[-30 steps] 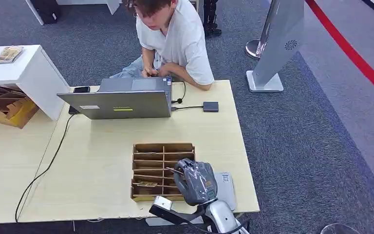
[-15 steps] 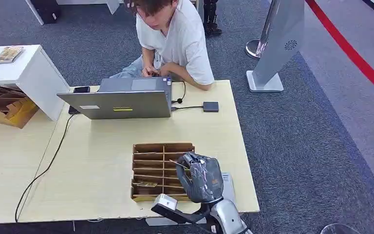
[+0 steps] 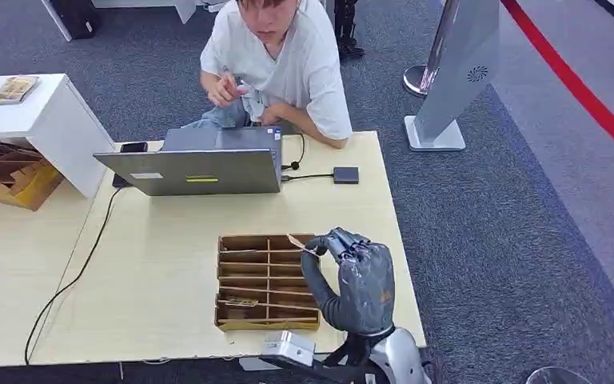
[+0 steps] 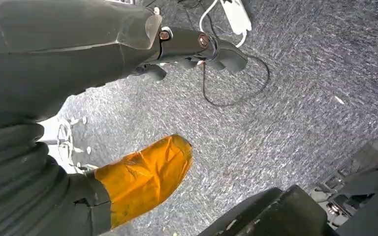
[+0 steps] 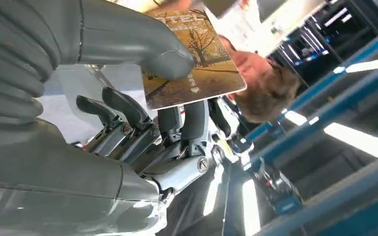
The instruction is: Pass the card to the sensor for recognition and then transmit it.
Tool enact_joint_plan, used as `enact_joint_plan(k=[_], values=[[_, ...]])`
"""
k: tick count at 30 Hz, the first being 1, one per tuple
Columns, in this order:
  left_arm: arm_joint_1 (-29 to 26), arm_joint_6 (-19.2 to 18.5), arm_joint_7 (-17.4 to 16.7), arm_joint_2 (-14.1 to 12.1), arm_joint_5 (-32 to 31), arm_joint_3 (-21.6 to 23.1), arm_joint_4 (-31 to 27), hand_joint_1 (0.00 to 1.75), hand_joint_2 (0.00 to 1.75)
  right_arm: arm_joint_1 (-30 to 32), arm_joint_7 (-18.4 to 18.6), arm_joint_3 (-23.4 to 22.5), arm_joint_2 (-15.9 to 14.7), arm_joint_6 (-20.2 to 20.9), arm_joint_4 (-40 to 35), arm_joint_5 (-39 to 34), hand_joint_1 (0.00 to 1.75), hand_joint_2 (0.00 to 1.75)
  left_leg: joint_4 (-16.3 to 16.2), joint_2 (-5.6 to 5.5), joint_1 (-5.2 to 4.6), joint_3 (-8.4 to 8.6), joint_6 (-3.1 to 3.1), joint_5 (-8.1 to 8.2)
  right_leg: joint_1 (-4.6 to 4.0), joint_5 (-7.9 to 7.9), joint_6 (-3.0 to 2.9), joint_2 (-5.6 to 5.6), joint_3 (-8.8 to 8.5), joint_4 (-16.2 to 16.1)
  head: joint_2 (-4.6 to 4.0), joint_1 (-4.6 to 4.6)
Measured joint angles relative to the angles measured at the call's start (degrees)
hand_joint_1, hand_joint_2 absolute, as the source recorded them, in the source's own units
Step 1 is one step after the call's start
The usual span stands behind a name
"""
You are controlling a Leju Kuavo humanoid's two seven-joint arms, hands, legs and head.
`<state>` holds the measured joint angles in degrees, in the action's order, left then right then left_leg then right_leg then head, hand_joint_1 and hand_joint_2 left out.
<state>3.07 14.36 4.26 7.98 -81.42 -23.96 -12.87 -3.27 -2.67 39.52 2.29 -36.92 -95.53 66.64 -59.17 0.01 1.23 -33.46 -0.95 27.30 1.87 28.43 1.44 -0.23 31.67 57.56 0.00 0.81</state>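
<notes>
- The thumb (image 5: 170, 61) of the right hand (image 3: 357, 284) is pressing on the printed face of the card (image 5: 193, 59), with the darker fingers (image 5: 128, 110) sitting behind it, so the card is being pinched rather than cupped.
- In the head view the card (image 3: 297, 242) is sticking out of the raised hand, hovering above the far right corner of the divided cardboard box (image 3: 248, 280) and clear of its slots.
- The left hand (image 4: 103, 59) is hanging over the carpet, fingers open and extended and holding nothing.
- The small dark square (image 3: 346, 175) wired to the laptop (image 3: 200, 164) is probably the sensor; I am judging that from its cable, not from any marking.
- Doing this step well likely means keeping the pinch steady, carrying the card forward across the table (image 3: 168, 232), and turning its flat face down over that square.
- The grip is covering little of the card, so a fast swing could be twisting it loose.
- A person (image 3: 288, 64) is sitting behind the laptop, one hand raised near the chest.
</notes>
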Motion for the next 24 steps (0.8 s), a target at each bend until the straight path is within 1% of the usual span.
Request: enact_joint_plan(k=[6, 11, 16, 20, 24], values=[[0.0, 0.0, 0.2, 0.0, 0.0, 0.0, 0.0, 0.00, 1.75, -0.3, 0.0, 0.0, 0.0, 0.5, -1.2, -0.5, 1.75, 1.75, 0.0, 0.00, 0.00, 0.00, 0.00, 0.00, 0.00, 0.00, 0.00, 0.00, 0.00, 0.0, 0.00, 0.00], [0.0, -0.1, 0.2, 0.0, -0.4, 0.1, 0.0, 0.00, 1.75, -2.5, 0.3, -0.4, 0.0, 1.2, -0.6, 0.3, 1.75, 1.75, 0.0, 0.00, 0.00, 0.00, 0.00, 0.00, 0.00, 0.00, 0.00, -0.01, -0.01, 0.0, 0.00, -0.02], [0.1, -0.7, 0.3, 0.0, -1.2, 1.1, 0.0, 0.00, 1.75, -6.0, 1.6, -1.0, 0.1, 3.1, 2.7, 1.0, 1.75, 1.75, 0.0, 0.00, 0.00, 0.00, 0.00, -0.01, 0.00, -0.01, 0.00, 0.00, -0.02, 0.0, 0.00, 0.00], [0.3, -1.3, 0.3, -0.2, -1.8, 2.0, 0.0, 0.00, 1.75, -9.4, 3.1, -1.5, 0.6, 4.8, 7.0, 1.8, 1.75, 1.75, 0.0, 0.00, 0.00, 0.00, 0.00, -0.01, 0.00, -0.01, -0.01, -0.01, -0.02, 0.0, 0.00, 0.00], [0.6, -1.7, 0.3, -0.3, -2.3, 3.0, 0.0, 0.00, 1.75, -12.3, 4.9, -2.3, 1.4, 5.6, 11.5, 3.2, 1.75, 1.75, 0.0, 0.00, 0.00, 0.00, 0.00, -0.01, 0.00, -0.02, -0.01, -0.01, -0.02, 0.0, 0.00, 0.00]])
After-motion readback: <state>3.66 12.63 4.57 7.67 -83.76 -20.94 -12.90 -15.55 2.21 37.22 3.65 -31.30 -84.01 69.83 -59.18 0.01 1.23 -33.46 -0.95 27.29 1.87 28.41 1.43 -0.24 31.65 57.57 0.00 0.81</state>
